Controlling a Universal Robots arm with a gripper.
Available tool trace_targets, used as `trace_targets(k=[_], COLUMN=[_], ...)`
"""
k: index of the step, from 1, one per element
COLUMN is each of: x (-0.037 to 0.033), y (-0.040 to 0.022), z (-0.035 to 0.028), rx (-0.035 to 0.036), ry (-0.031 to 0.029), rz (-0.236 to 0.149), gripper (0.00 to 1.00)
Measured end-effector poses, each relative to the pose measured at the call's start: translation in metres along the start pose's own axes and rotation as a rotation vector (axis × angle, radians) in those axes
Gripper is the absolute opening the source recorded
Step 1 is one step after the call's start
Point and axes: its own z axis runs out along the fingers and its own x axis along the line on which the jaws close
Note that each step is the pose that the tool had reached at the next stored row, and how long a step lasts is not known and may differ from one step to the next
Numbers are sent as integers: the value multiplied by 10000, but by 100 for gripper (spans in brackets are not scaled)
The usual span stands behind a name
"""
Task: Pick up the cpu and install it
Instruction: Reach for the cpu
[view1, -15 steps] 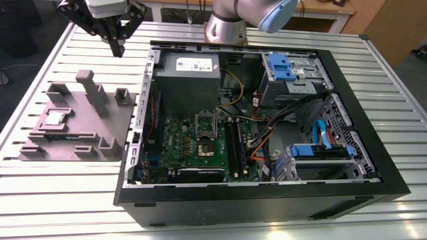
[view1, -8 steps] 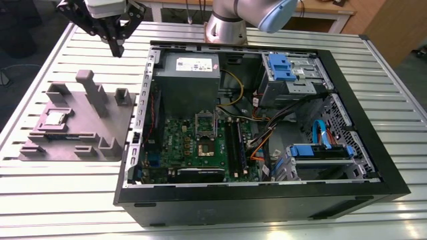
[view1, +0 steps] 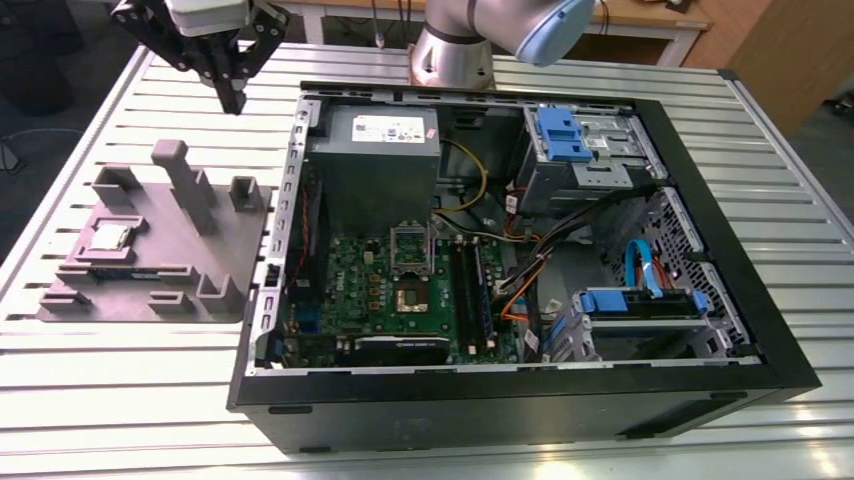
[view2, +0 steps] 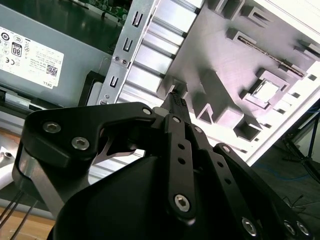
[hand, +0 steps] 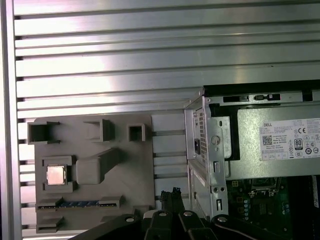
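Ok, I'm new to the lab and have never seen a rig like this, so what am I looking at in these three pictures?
This is one robot arm working at a slatted metal table. The exterior view takes in the whole scene from a camera off the arm. Both wrist views come from cameras riding on the arm, looking past its gripper. On the table lie a grey moulded tray and, to the exterior view's right of it, an open computer case. The cpu, a small silvery square, sits in a pocket of the tray. The gripper hangs above the table between tray and case, its fingers shut, holding nothing. The square socket sits on the green board inside the case.
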Motion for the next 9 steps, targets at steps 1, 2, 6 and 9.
trace_targets(k=[1,2,6,9], x=[2,4,12,18], y=[0,0,-1,-1], z=[0,0,0,0], rx=[0,0,0,0], ry=[0,0,0,1], rz=[0,0,0,0], gripper=[10,10,10,10])
